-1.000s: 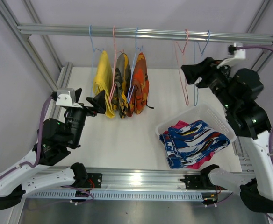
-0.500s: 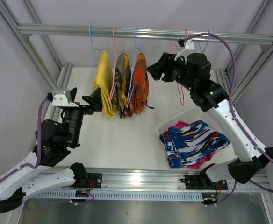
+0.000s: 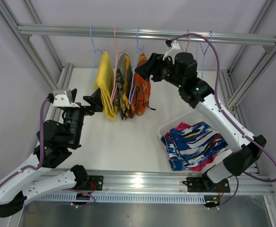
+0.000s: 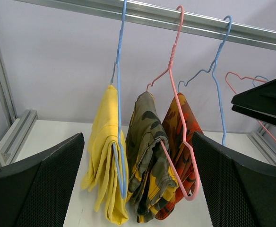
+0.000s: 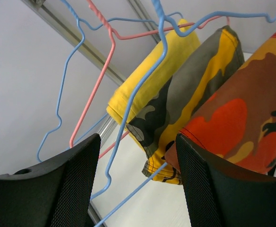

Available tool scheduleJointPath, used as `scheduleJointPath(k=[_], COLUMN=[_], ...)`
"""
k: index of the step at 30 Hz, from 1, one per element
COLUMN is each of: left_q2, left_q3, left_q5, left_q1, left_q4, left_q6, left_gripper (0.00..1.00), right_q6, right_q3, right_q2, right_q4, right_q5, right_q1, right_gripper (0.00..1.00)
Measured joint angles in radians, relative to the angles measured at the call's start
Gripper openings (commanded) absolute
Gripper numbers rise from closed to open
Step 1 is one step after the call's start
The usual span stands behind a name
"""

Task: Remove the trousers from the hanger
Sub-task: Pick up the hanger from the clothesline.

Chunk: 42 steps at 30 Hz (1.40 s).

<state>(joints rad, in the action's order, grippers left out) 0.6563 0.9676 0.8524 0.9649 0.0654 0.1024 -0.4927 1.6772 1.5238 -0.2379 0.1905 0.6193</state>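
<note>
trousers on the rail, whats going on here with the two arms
Two arms are taking trousers off hangers. Three pairs hang from the rail: the yellow trousers, the camouflage trousers and the orange-red trousers. The blue-and-white trousers and pink trousers lie in the white basket. The right tool, open and holding nothing, is up beside the orange-red trousers. The left tool, wide open, faces the yellow trousers without touching them.

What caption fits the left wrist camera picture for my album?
Yellow trousers, camouflage trousers and orange-red trousers hang on wire hangers, framed by the open left gripper.
</note>
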Motion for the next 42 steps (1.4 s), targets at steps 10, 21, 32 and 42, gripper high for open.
scheduleJointPath(k=[10, 21, 32, 42], left_q2=[0.000, 0.000, 0.013, 0.033], left_q3=[0.000, 0.000, 0.000, 0.001], left_q5=[-0.018, -0.043, -0.071, -0.088], left_q1=[-0.016, -0.027, -0.056, -0.083], left_q4=[-0.008, -0.015, -0.041, -0.071], left_q6=[-0.014, -0.024, -0.053, -0.077], left_gripper=[0.99, 0.99, 0.99, 0.99], right_q6=[-0.042, -0.140, -0.217, -0.268], right_q3=[-0.024, -0.149, -0.189, -0.207], right_q2=[0.076, 0.100, 0.114, 0.127], right_q4=[0.126, 0.374, 0.514, 0.526], right_q5=[0.021, 0.069, 0.114, 0.095], right_q1=[0.028, 0.038, 0.038, 0.027], right_gripper=[0.67, 0.40, 0.16, 0.00])
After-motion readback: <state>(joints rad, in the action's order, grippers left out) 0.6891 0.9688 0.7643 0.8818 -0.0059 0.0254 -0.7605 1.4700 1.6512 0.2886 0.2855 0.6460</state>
